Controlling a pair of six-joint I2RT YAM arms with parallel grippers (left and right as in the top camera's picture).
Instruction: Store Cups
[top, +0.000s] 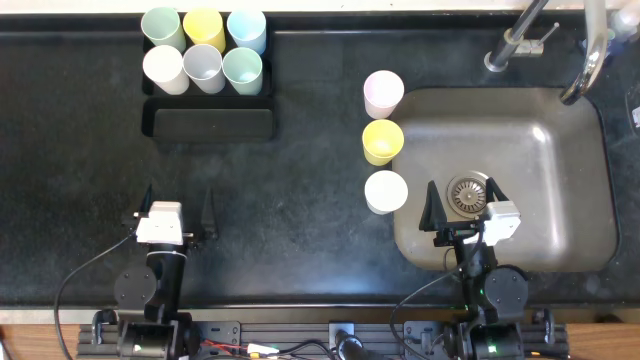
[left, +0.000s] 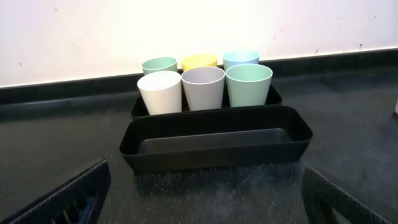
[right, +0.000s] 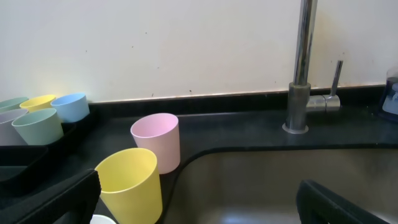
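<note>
Top view: pink cup (top: 383, 93), yellow cup (top: 382, 141) and white cup (top: 386, 191) stand in a column on the worktop (top: 300, 200), beside the sink (top: 560, 130). Six cups sit in the far tray (left: 135, 107). Left fingers (top: 146, 203) spread over the worktop, right fingers (top: 430, 205) spread over the sink, nothing held.

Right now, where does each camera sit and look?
Top view: above the counter, looking down; both arms, left hand, right hand show.
Left wrist view: on the left arm, facing the cup tray; its fingers show.
Right wrist view: on the right arm, facing the pink cup and faucet; its fingers show.
Shared: both wrist views see the tray's cups.
</note>
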